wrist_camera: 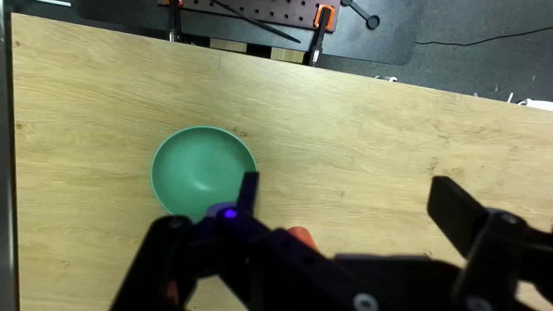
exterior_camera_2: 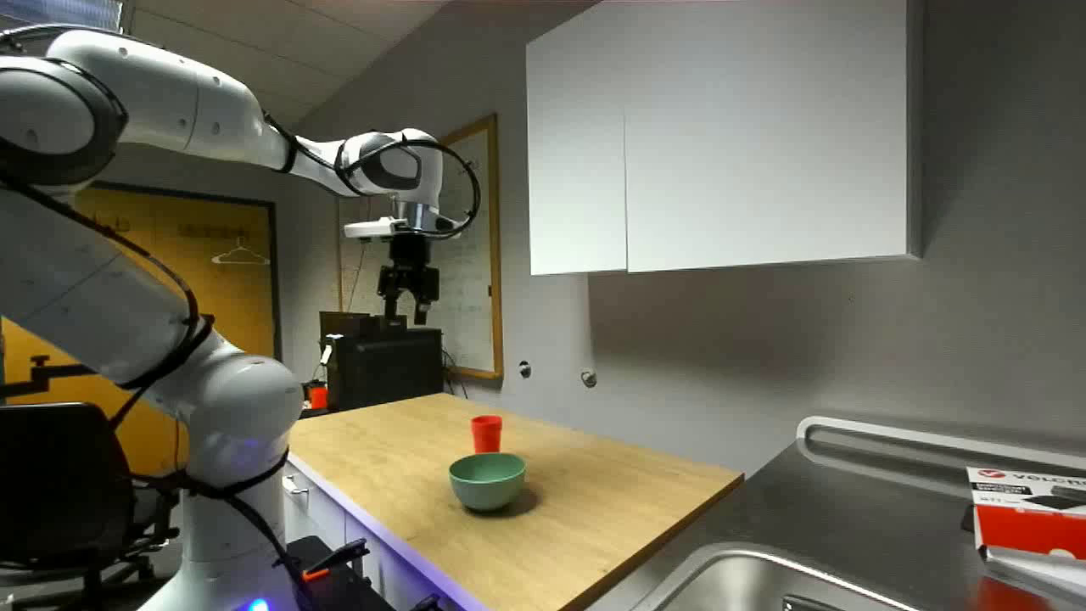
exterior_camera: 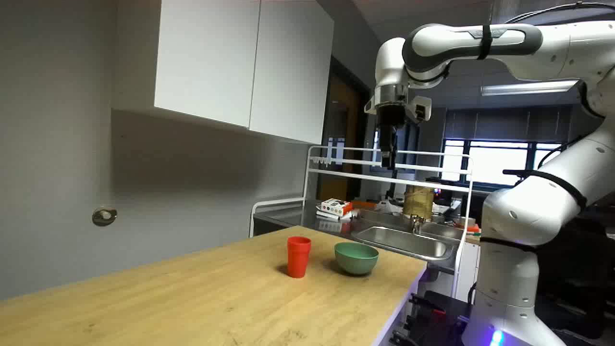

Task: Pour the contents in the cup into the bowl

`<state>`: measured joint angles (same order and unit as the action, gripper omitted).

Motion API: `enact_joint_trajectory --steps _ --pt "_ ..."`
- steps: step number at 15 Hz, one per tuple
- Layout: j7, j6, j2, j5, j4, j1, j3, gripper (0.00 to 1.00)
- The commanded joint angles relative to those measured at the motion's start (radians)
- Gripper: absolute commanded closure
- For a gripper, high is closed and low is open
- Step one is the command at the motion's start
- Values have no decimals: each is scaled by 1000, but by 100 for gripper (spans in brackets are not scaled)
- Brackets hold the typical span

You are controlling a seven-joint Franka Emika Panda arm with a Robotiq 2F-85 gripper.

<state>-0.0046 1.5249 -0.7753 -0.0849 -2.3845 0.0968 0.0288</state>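
Spread wide and grasping nothing, the hand [exterior_camera_2: 405, 316] hangs high above the counter [exterior_camera: 216, 300]; the upright cup [exterior_camera: 298, 258] stands well below it, near the bowl [wrist_camera: 196, 168]. This looks like the approach: the next move calls for lining up over the cup and descending.

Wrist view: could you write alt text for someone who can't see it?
A green bowl on a wood-grain tabletop, seen from above. The open black end effector hides some of the bowl and most of a red cup.
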Motion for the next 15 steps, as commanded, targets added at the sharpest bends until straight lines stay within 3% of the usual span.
enact_joint_trajectory --steps 1,11,15 --pt "-7 -2 1 -5 3 -13 8 0" --pt "-7 -2 -1 -5 4 -13 8 0" --pt "-13 79 79 -15 1 -15 3 0"
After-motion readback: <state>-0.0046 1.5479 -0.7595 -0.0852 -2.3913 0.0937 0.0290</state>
